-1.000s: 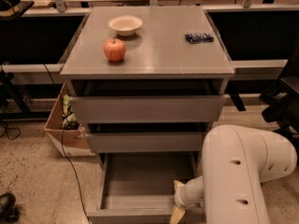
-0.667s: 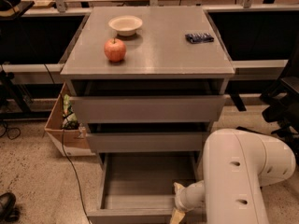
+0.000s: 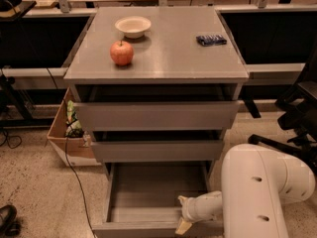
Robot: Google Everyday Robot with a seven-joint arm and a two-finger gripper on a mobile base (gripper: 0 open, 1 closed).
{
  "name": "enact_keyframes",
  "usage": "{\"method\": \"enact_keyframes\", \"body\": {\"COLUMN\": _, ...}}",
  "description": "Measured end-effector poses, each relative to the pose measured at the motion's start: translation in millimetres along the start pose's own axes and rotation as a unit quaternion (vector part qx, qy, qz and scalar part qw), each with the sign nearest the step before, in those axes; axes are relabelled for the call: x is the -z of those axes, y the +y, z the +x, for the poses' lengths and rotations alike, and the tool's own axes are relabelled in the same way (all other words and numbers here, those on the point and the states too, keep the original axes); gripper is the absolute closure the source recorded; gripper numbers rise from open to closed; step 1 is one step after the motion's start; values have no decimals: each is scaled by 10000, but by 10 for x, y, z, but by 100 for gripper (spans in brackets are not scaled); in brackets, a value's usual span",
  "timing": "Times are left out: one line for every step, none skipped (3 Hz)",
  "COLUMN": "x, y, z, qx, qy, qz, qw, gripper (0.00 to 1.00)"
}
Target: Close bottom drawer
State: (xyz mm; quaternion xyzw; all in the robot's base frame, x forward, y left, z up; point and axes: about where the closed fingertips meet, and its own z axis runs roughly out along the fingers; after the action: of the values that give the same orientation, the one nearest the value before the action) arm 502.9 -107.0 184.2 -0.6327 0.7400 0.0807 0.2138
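speckled floor (image 3: pixel 29 182), bottom drawer (image 3: pixel 153 190) open, claw (image 3: pixel 184 225) at its front panel

The arm (image 3: pixel 262 195) is a bulky, smooth white shell with rounded ends. A few small dark oval recesses (image 3: pixel 256 178) dot its surface. A slimmer off-white wrist segment (image 3: pixel 203 206) with a knobbly end juts from it. The tool (image 3: pixel 183 226) shows as a pale tan wedge, low beneath the front edge of the counter (image 3: pixel 173 53), toward the right corner.
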Motion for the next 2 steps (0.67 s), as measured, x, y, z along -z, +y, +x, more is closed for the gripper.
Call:
{"method": "enact_keyframes", "body": {"x": -29, "y": -168, "z": -147, "qx": 204, "qy": -95, "qz": 87, "qw": 9997, "gripper": 47}}
{"method": "enact_keyframes", "body": {"x": -40, "y": -255, "z": -244, "qx": 340, "qy": -144, "qz": 120, "qw": 9992, "gripper": 70}}
